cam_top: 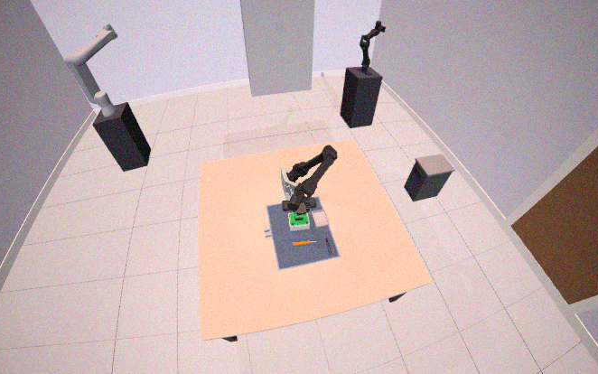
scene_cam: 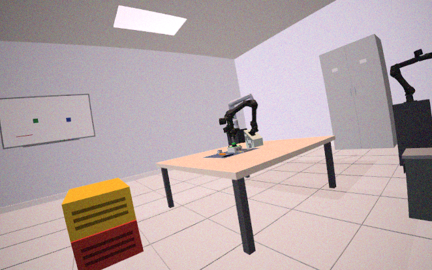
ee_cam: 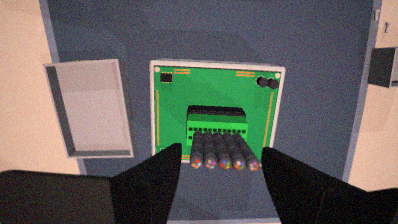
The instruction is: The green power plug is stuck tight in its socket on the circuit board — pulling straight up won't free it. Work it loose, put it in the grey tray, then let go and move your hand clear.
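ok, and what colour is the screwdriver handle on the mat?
The screwdriver handle is orange; best seen in the top view.

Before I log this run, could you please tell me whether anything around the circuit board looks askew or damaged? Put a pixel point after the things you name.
Nothing stands out as damaged. The green plug (ee_cam: pixel 217 125) sits at the black socket (ee_cam: pixel 216 110) on the board (ee_cam: pixel 172 107), its wires (ee_cam: pixel 225 150) fanned slightly between the open fingers. The tray (ee_cam: pixel 95 105) lies upright beside the board, slightly angled to it.
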`<action>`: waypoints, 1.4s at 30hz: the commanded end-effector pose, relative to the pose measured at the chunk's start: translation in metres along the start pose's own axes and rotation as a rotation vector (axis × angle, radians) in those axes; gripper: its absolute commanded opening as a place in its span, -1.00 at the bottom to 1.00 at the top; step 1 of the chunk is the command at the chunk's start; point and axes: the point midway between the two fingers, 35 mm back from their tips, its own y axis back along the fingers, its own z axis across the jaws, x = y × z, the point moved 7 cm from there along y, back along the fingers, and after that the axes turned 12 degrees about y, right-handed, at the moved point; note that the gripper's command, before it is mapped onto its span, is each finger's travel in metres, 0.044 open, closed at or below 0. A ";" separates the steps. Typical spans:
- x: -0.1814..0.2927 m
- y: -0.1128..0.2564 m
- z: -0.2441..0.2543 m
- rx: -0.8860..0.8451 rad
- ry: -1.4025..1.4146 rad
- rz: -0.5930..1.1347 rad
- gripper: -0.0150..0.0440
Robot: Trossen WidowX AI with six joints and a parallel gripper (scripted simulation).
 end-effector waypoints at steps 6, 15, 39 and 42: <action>0.001 -0.009 0.000 -0.004 -0.007 0.000 0.35; 0.001 -0.021 0.000 -0.005 -0.007 0.000 0.35; 0.001 -0.021 0.000 -0.005 -0.007 0.000 -0.49; 0.001 -0.017 0.000 -0.004 -0.007 0.000 -0.49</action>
